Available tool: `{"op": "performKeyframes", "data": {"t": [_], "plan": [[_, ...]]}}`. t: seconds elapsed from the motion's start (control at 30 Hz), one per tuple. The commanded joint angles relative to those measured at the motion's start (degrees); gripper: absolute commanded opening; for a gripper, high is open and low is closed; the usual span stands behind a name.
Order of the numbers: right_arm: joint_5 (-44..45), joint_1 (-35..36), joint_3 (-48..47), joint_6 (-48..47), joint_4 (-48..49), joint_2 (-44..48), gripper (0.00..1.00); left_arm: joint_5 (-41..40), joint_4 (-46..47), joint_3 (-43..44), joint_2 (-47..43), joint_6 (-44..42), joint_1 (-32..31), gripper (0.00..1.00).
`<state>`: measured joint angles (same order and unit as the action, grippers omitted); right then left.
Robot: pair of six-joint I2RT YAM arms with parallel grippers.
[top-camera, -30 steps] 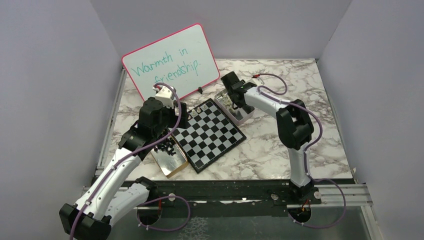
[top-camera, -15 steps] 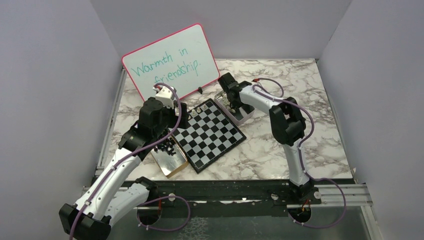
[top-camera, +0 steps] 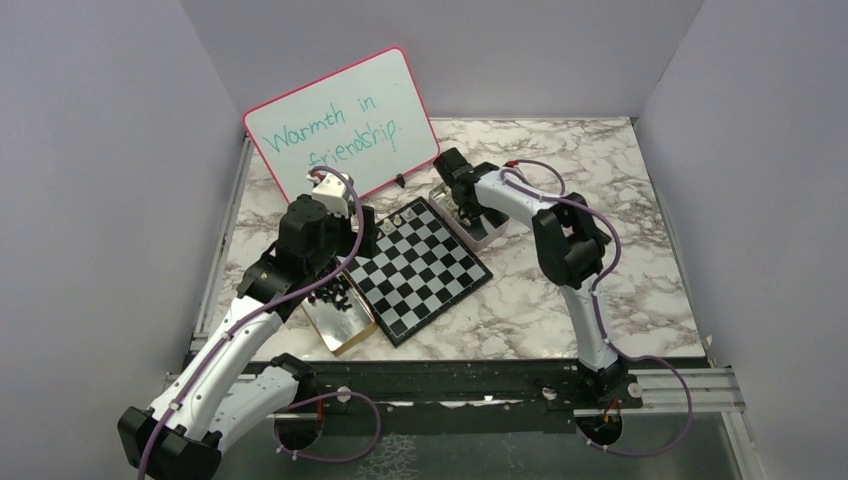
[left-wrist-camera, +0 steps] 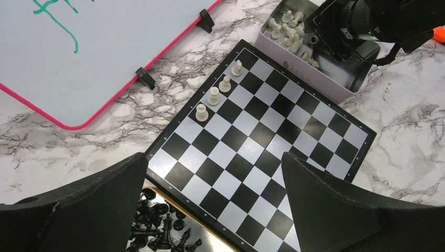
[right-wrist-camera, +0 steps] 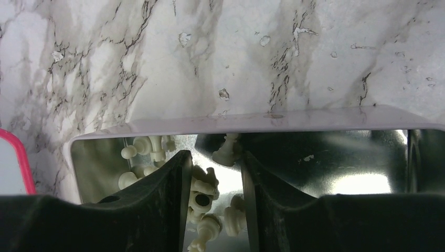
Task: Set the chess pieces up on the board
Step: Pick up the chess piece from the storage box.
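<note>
The board (top-camera: pixel 420 268) lies mid-table, and several cream-white chess pieces (left-wrist-camera: pixel 213 96) stand in a row along its far left edge. My left gripper (left-wrist-camera: pixel 212 163) hangs open above the board's (left-wrist-camera: pixel 262 142) near left corner with nothing between its fingers. Loose black pieces (left-wrist-camera: pixel 157 231) lie in a gold tin (top-camera: pixel 340 320) beside that corner. My right gripper (right-wrist-camera: pixel 212 157) is lowered into the pale tin (right-wrist-camera: pixel 252 123) at the board's far right. Its jaws stand partly apart, and several loose white pieces (right-wrist-camera: pixel 210 194) lie in the gap, none clamped.
A pink-rimmed whiteboard (top-camera: pixel 340 125) leans at the back left, its clip feet close to the board's far corner. The pale tin (top-camera: pixel 490 238) touches the board's right edge. Grey walls enclose the marble table (top-camera: pixel 560 290) on three sides.
The right arm's elbow has swung left, and its gripper has lowered further into the pale tin, jaws narrowing a little. The left arm has not moved.
</note>
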<state>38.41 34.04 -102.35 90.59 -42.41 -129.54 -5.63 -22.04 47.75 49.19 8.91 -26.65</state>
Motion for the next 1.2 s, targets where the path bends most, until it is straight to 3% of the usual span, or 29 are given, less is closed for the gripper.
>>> {"op": "performKeyframes", "data": {"t": [0.0,0.53,0.77,1.17], "plan": [[3.2,-0.3,-1.3,0.4,-2.6,-2.2,0.42,-0.3,0.5,0.4,-0.9,-0.6,-0.4,0.99],[3.9,-0.8,-0.2,-4.5,-3.0,-1.6,0.26,-0.1,0.5,0.4,-0.8,-0.3,-0.7,0.99],[0.8,-0.8,4.7,-15.9,7.4,1.3,0.22,-0.8,0.5,0.3,-1.8,-0.7,-1.0,0.99],[-13.1,-0.8,20.5,-48.0,37.2,13.1,0.17,-3.8,0.8,-0.4,-1.6,-0.4,-1.0,0.99]]}}
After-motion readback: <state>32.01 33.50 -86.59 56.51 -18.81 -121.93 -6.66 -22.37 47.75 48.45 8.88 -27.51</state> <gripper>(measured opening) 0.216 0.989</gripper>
